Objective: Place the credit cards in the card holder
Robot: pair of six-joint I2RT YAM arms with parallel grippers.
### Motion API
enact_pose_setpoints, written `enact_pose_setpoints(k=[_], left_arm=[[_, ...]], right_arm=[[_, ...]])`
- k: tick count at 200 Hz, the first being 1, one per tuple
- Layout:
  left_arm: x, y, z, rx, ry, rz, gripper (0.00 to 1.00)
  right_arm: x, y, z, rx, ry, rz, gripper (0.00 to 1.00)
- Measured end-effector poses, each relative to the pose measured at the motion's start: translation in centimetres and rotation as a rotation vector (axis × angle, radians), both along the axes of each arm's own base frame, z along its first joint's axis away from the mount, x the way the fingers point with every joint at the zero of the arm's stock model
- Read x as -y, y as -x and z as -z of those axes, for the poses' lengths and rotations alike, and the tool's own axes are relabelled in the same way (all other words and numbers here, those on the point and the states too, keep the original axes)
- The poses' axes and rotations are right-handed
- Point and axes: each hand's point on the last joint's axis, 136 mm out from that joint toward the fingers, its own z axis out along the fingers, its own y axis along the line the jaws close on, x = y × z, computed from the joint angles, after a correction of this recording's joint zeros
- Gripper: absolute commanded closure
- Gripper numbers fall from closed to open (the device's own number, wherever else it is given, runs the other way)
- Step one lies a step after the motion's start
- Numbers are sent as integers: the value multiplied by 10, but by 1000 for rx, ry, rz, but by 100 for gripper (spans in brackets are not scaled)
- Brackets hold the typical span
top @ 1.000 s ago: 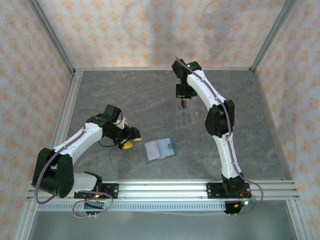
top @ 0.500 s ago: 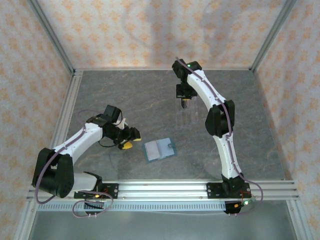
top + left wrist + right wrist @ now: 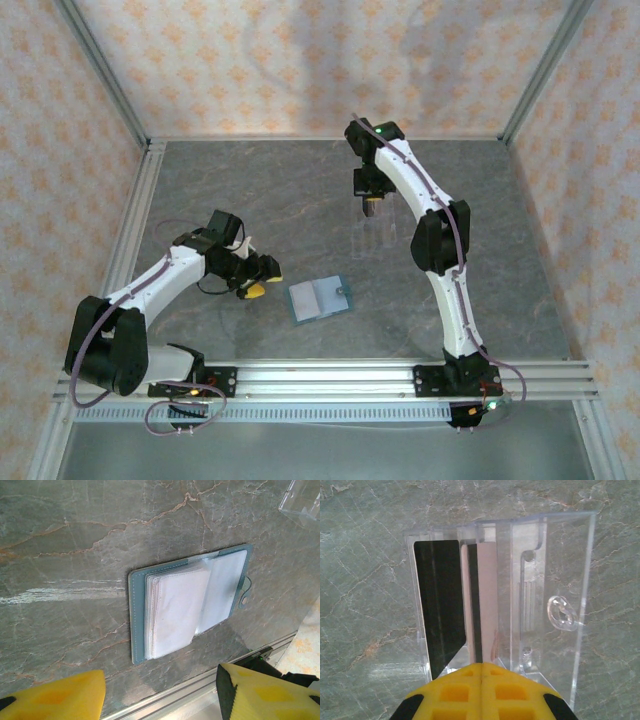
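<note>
The teal card holder [image 3: 320, 298] [image 3: 190, 605] lies open on the table, its pale inner pockets facing up. My left gripper [image 3: 258, 278] [image 3: 160, 695] is open just left of it, with nothing between its yellow fingers. In the right wrist view the credit cards stand on edge inside a clear slotted stand [image 3: 545, 605]: a dark card [image 3: 440, 620] on the left and a pinkish card [image 3: 488, 600] beside it. My right gripper [image 3: 371, 210] [image 3: 481, 667] is over the stand, its fingers pressed together above the cards with nothing between them.
The clear stand [image 3: 372, 238] sits mid-table, behind and right of the holder. An aluminium rail [image 3: 330, 375] runs along the near edge, close to the holder in the left wrist view. Patterned walls enclose the grey marbled table [image 3: 250, 190].
</note>
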Motion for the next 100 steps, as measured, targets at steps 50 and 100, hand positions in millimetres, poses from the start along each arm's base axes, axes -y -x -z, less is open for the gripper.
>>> enact_pose_setpoints(k=[50,100], left_arm=[[0,0,1,-2,-1,0,38],[0,1,3,-10,-3,0,38]], right_arm=[[3,3,-29,52,-14,-2,100],[-1,4,-40,62,-43,-20,71]])
